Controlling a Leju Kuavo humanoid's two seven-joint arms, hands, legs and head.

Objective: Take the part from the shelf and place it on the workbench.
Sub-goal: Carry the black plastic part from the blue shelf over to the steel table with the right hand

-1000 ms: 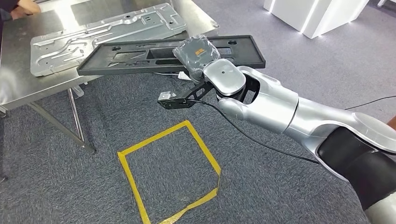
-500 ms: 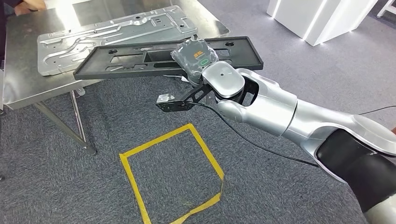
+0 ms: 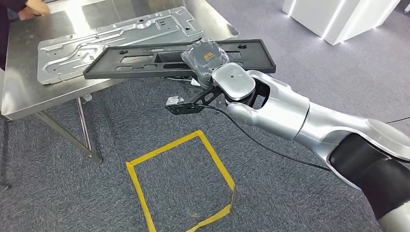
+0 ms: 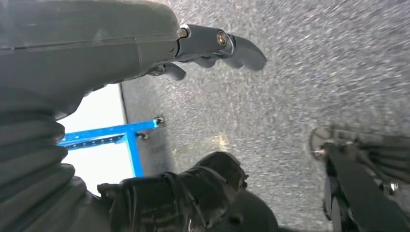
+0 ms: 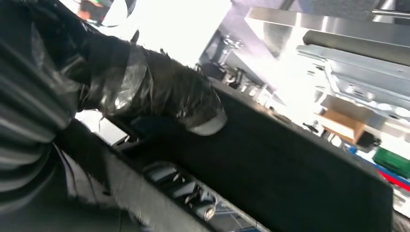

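My right hand (image 3: 205, 57) holds a long flat black plastic part (image 3: 145, 60) near its middle. The part hangs level in the air, its far edge over the front rim of the steel workbench (image 3: 29, 94), its near edge over the carpet. In the right wrist view the taped thumb (image 5: 159, 94) presses on the black part (image 5: 290, 174). My left hand (image 4: 145, 48) hangs over the carpet, fingers stretched out, nothing in it.
A large stamped silver metal panel (image 3: 116, 34) lies on the workbench behind the black part. A person's hand (image 3: 34, 7) rests at the bench's far left corner. A yellow tape square (image 3: 179, 181) marks the carpet below. White lit cabinets (image 3: 338, 17) stand far right.
The whole picture has shifted slightly as the camera moved. The black part has stayed about where it was over the bench's front rim, still in my right hand.
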